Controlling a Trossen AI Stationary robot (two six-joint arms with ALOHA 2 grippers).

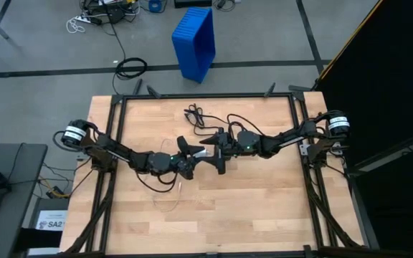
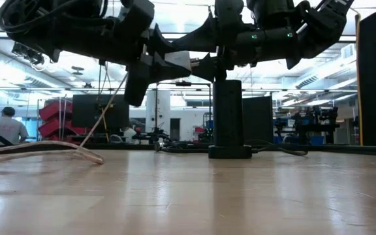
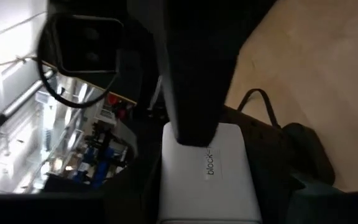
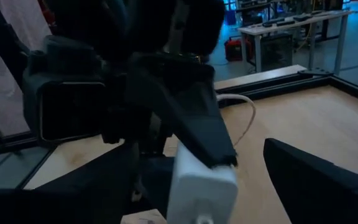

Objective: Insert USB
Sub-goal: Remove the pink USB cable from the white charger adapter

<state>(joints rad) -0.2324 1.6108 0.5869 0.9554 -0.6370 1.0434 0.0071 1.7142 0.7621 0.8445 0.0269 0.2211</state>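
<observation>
The left pincer (image 1: 192, 159) is pinching the white charger (image 1: 201, 153) above mid-tabletop (image 1: 264, 208), while the right pincer (image 4: 197, 186) is standing spread around it. Judged step: handing the charger over; next calls for closing the right pincer on it.

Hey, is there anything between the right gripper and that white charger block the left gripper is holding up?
Nothing visible. The white rectangular charger block sits clamped in the left gripper, raised above the wooden table. The right gripper faces it with fingers apart, the gap clear.
</observation>
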